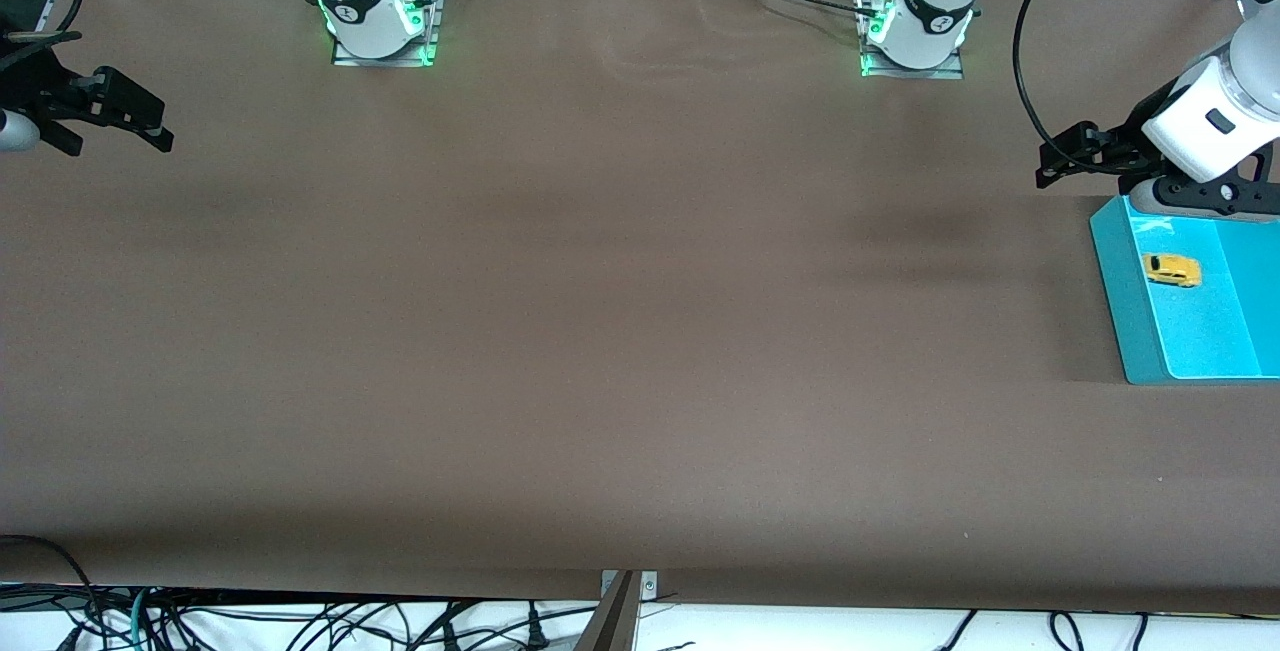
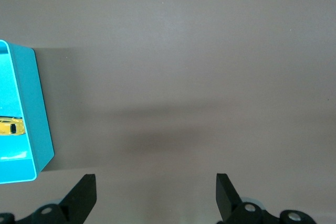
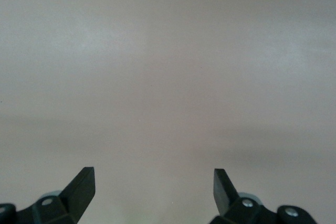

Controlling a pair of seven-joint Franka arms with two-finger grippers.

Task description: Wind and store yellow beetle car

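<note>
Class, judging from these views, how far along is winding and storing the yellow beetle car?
Storing looks done: the tiny yellow beetle car lies inside the turquoise plastic bin. Nothing is in hand: the left tool and right tool hang open, empty. Winding cannot be confirmed.

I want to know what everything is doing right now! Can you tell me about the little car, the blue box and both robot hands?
Yellow car: lying in the blue box, nothing touching it.
Blue box: open on top, on the table at the left arm's end.
Left gripper: open, empty, over the table beside the box.
Right gripper: open, empty, waiting over the table at the right arm's end.
</note>
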